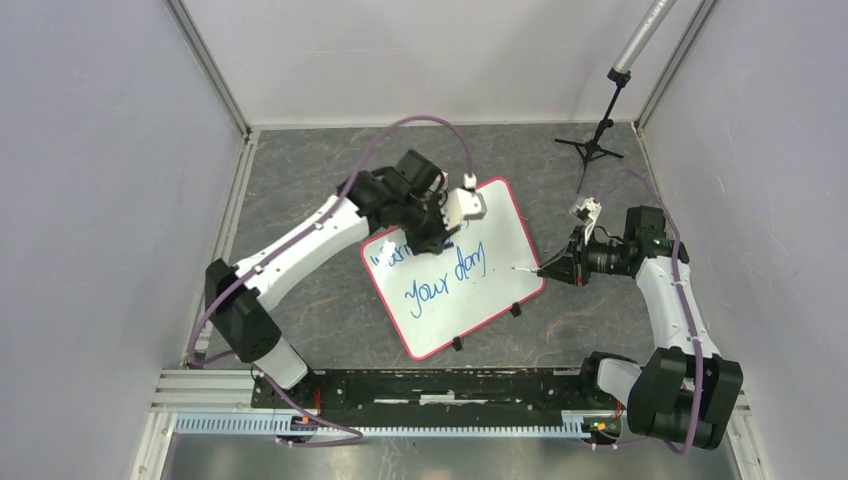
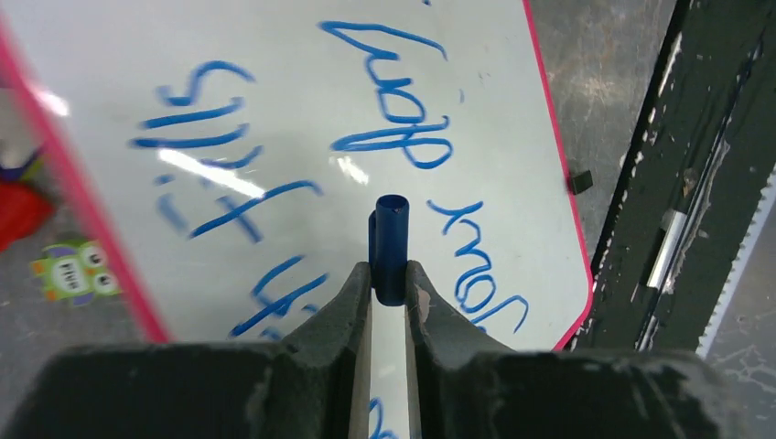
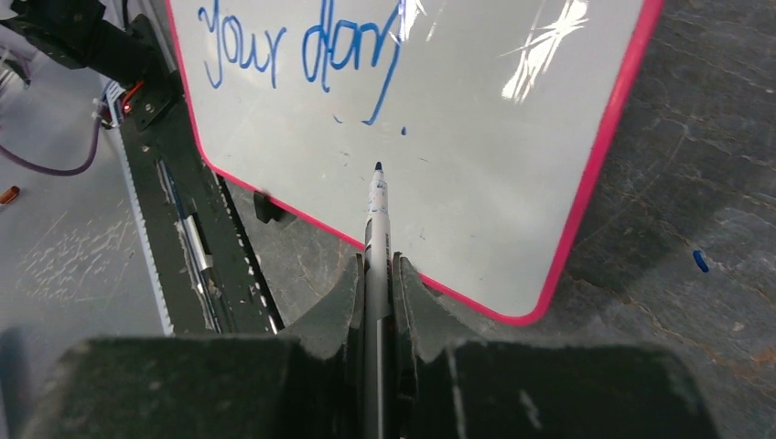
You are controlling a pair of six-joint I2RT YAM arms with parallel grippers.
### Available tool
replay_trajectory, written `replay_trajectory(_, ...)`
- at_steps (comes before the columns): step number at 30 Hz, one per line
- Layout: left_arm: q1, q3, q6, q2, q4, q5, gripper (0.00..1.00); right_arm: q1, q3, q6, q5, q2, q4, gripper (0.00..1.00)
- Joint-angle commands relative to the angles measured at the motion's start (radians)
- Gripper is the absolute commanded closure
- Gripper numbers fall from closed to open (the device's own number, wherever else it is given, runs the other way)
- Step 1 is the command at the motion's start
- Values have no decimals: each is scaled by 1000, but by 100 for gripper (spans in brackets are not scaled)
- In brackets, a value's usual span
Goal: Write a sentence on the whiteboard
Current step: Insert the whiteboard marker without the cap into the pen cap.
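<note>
one whiteboard [image 1: 470,312], one marker [image 3: 377,219], one cap [image 2: 391,247]

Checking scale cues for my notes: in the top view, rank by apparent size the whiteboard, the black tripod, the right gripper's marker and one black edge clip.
1. whiteboard
2. black tripod
3. marker and edge clip: both tiny, the marker mostly hidden in the right gripper, so I leave them unranked.

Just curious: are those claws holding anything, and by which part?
Left gripper: blue cap, by its near end. Right gripper: marker, by its barrel.
</note>
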Motion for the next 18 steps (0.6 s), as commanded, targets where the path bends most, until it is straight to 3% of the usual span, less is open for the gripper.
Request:
replay_trajectory(1,-91,-56,11,18,87,-74,98,-4,-4,-95,-111,-4,-70,100)
replay_trajectory(12,-265,-71,87,77,201,-180,98,27,48,-333,-201,87,-322,100)
replay_trajectory(18,-287,-101,98,91,237,-188,98,80,33,-270,-241,95,-268,100)
